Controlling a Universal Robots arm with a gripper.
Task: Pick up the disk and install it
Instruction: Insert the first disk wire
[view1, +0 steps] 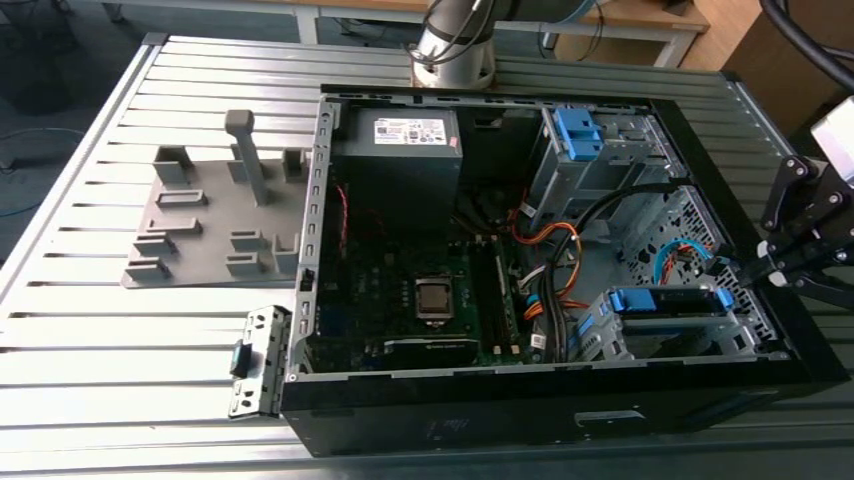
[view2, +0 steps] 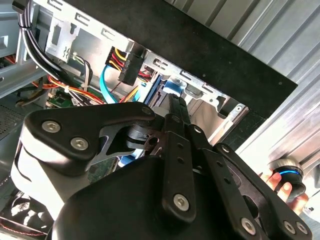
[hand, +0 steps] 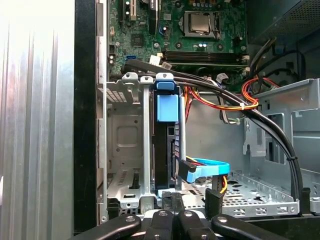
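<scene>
End effector (hand: 173, 204) near caged disk (hand: 163, 145)

The flat dark hard-drive disk (hand: 162, 150) wears a bright blue plastic bracket, near a light blue flat cable (hand: 210, 166) and red, orange, yellow and black wires (hand: 235, 105). The open black metal computer case (view1: 534, 425) shows a green circuit board (view1: 387, 290) and a dark grey power-supply box (view1: 394, 185) with a white sticker. The silver-grey metal table (view1: 120, 400) is striped by parallel ribs, and the moulded plastic fixture (view1: 200, 230) is plain matte grey.

Gripper (view2: 176, 102) right at the disk (view2: 172, 86), blue tab showing, in the metal cage (view2: 212, 97) by the case's black wall (view2: 215, 50).
</scene>
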